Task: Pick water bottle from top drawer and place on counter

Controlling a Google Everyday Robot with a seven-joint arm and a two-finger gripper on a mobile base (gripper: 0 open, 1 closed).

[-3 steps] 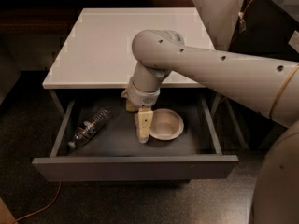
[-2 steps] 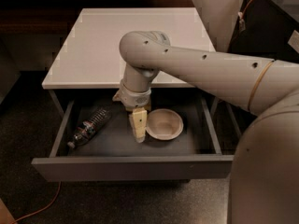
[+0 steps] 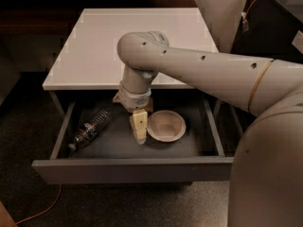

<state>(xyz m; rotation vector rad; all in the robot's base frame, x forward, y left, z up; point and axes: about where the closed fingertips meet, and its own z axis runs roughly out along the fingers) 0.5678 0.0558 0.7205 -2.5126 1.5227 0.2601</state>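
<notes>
The water bottle (image 3: 91, 128) lies on its side at the left of the open top drawer (image 3: 132, 170), cap toward the front left. My gripper (image 3: 138, 130) hangs down inside the drawer near its middle, to the right of the bottle and apart from it, just left of a beige bowl. The white counter (image 3: 94, 46) is the cabinet top behind the drawer, with nothing on it.
A round beige bowl (image 3: 166, 125) sits in the drawer right of the gripper. My arm (image 3: 203, 70) reaches in from the right across the counter's front edge. A dark wooden ledge (image 3: 38, 13) runs behind. An orange cable (image 3: 42, 209) lies on the floor.
The arm and gripper have shifted left inside the drawer, away from the bowl and closer to the bottle. The bottle and bowl have not moved.
</notes>
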